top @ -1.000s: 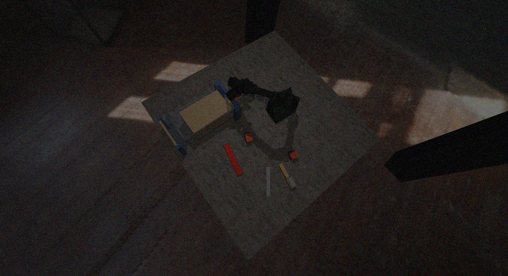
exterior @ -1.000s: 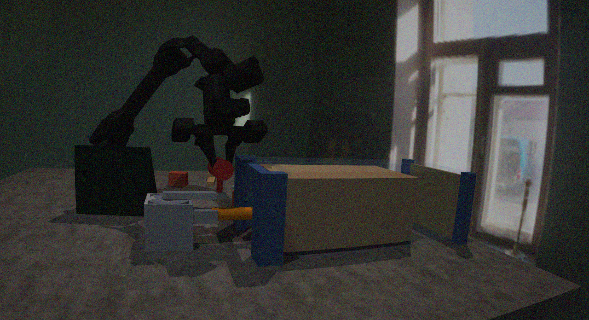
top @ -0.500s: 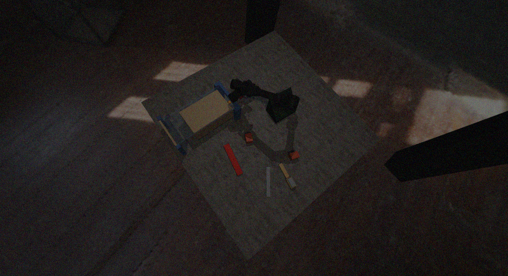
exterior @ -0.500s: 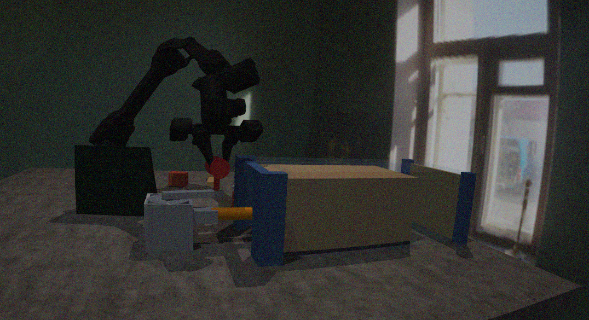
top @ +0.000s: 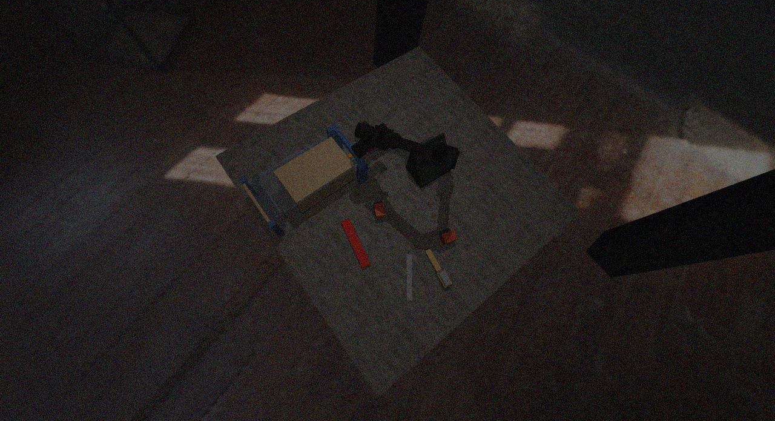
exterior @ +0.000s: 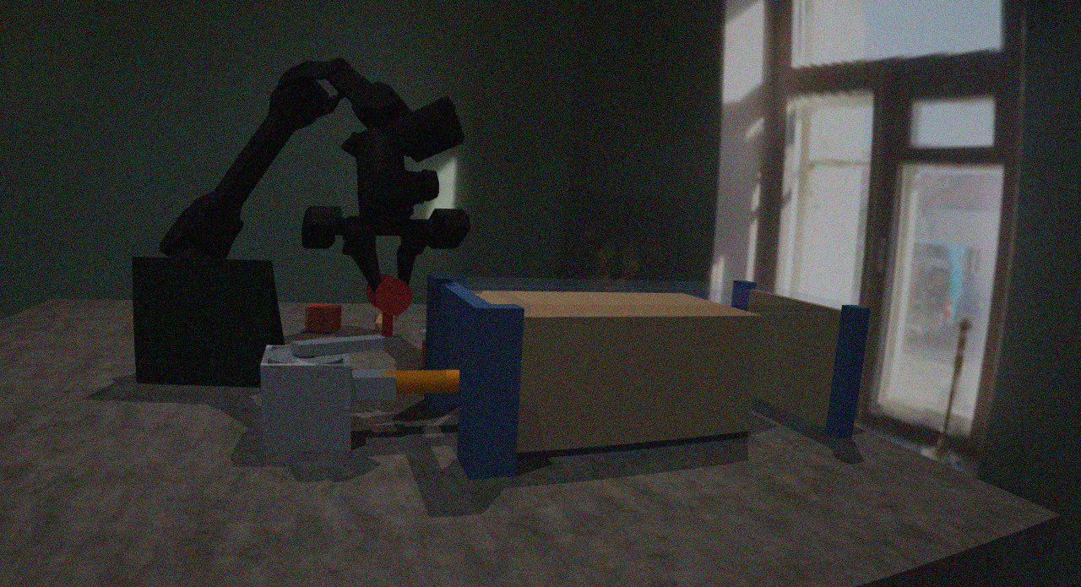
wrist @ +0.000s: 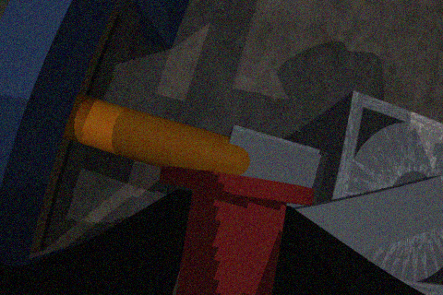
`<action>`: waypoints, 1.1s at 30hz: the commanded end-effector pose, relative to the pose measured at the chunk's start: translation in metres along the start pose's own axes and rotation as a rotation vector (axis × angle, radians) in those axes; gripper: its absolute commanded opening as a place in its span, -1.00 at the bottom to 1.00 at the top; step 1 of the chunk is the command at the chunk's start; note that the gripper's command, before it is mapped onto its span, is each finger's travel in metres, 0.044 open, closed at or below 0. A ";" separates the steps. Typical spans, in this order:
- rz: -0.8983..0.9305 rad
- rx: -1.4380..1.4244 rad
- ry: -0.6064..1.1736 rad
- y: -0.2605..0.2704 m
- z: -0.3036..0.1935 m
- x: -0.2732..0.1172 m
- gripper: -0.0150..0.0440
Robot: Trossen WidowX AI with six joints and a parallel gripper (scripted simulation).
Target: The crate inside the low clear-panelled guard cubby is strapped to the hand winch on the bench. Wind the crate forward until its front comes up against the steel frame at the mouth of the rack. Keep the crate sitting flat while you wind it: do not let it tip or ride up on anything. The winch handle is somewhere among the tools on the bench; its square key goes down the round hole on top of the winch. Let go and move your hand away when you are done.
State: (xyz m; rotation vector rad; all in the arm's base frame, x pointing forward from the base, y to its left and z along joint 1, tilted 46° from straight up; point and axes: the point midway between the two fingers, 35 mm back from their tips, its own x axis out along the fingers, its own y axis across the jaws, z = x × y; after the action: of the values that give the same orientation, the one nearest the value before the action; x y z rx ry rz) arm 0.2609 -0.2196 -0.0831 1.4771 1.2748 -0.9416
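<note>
Presently, our claw (exterior: 389, 287) (wrist: 231, 213) grasps the red knob (exterior: 391, 295) (wrist: 251, 240); rigid-looking, it probably suits a centred side hold.

The crate (top: 314, 169) (exterior: 634, 379) looks like matt, smooth wood; the winch (exterior: 306, 405) (wrist: 346, 147) like brushed metal; the surface (top: 487, 202) (exterior: 188, 500) (wrist: 314, 5) like rough stone.

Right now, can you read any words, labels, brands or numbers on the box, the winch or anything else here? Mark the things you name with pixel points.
None can be read: the crate (top: 314, 169) (exterior: 634, 379) and the grey winch (exterior: 306, 405) (wrist: 343, 147) show no lettering. The dim, grainy views could hide small marks.
</note>
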 end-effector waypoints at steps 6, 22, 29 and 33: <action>-0.019 0.009 0.061 -0.012 -0.029 0.000 -0.49; -0.020 0.009 0.062 -0.026 -0.043 -0.007 -0.49; -0.020 0.009 0.062 -0.032 -0.048 -0.010 -0.49; -0.021 0.010 0.062 -0.036 -0.050 -0.011 -0.49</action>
State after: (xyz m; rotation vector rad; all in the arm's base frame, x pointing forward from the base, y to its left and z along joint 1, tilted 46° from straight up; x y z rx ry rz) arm 0.2360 -0.1931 -0.0633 1.4791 1.2748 -0.9361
